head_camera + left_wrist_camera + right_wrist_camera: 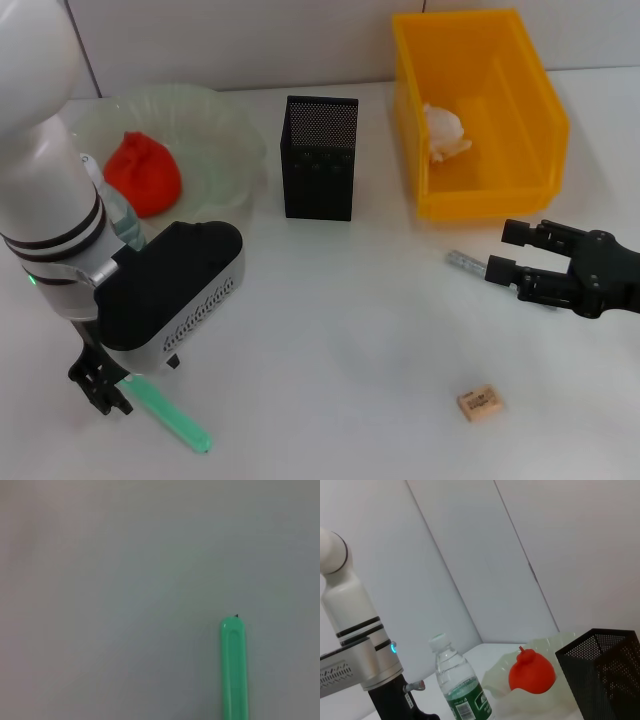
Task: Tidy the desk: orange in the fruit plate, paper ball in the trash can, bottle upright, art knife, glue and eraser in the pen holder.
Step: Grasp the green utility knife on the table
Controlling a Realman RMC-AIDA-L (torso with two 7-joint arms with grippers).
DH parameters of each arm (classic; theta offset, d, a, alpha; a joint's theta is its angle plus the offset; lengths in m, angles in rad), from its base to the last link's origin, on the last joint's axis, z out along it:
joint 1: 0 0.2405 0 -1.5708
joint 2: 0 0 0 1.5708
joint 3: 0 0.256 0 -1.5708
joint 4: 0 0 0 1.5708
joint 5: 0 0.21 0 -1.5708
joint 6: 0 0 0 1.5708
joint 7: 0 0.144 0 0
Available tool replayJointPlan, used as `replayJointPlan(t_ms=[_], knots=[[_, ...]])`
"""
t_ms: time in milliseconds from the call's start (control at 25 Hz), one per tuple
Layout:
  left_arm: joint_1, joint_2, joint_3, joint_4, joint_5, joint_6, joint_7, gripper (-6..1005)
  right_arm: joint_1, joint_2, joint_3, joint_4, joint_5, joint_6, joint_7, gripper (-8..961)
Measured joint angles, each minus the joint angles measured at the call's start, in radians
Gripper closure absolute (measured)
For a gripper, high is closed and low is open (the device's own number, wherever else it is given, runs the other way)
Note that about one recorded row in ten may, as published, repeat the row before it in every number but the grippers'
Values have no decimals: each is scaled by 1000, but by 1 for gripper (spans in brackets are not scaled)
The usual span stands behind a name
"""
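Head view: a smooth green art knife (170, 415) lies on the table at the left gripper (103, 388); the right gripper (510, 252) is spread beside a small grey object, possibly glue (464, 262).
Left wrist view: the knife's rounded plastic end is seen over the table (100, 580).
Right wrist view: the bottle (460, 685) is upright.

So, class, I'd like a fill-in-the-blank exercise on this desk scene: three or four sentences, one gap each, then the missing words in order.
1. The orange lies in the ____ plate.
2. The paper ball sits inside the ____ trash can.
3. The bottle stands ____ with its white cap on top.
4. The left gripper is at one end of a ____ stick-shaped item on the table.

Missing words: fruit; yellow-orange; upright; green
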Motion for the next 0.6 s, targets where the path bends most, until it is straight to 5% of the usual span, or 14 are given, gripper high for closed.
replayJointPlan(t_ms=[600], knots=[[3, 0, 4, 0, 0, -2, -3, 421, 6, 0, 0, 0, 0, 0, 0, 225]])
